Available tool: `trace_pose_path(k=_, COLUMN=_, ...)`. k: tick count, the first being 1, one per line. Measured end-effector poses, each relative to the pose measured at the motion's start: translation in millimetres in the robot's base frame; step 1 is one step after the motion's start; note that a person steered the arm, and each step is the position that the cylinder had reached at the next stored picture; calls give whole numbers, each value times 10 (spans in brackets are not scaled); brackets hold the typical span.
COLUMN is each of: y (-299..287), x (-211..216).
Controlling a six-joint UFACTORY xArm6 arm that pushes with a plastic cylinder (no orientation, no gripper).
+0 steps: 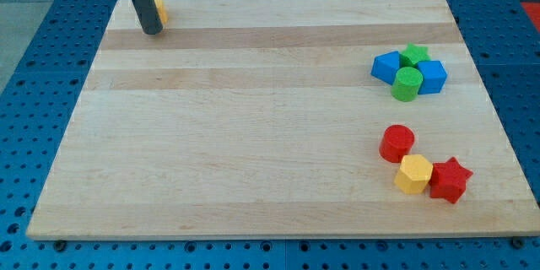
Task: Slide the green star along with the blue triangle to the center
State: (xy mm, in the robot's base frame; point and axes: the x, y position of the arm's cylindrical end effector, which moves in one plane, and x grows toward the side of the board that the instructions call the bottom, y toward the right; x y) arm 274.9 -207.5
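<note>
Wooden surface. My tip rests at the view's top left, touching a yellow block; no pincer is fitted. The green star and blue triangle sit clustered with a green cylinder and blue cube at the view's right, well apart from my tip.

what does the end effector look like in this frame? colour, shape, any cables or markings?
No jaws here: a plain straight rod, dark grey to near black, round in section, smooth and uniform. It enters from the view's top edge, so only its lower part shows. My tip ends blunt. No cables, labels or markings are visible on it.
</note>
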Motion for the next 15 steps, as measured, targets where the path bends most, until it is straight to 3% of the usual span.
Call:
trace_pose_path(k=2, y=895, x=77)
trace_pose_path(k=7, y=3890, x=148)
trace_pose_path(k=9, y=4640, x=320)
trace_pose_path(k=12, y=4764, x=718)
trace_pose_path(k=15, y=4123, x=972)
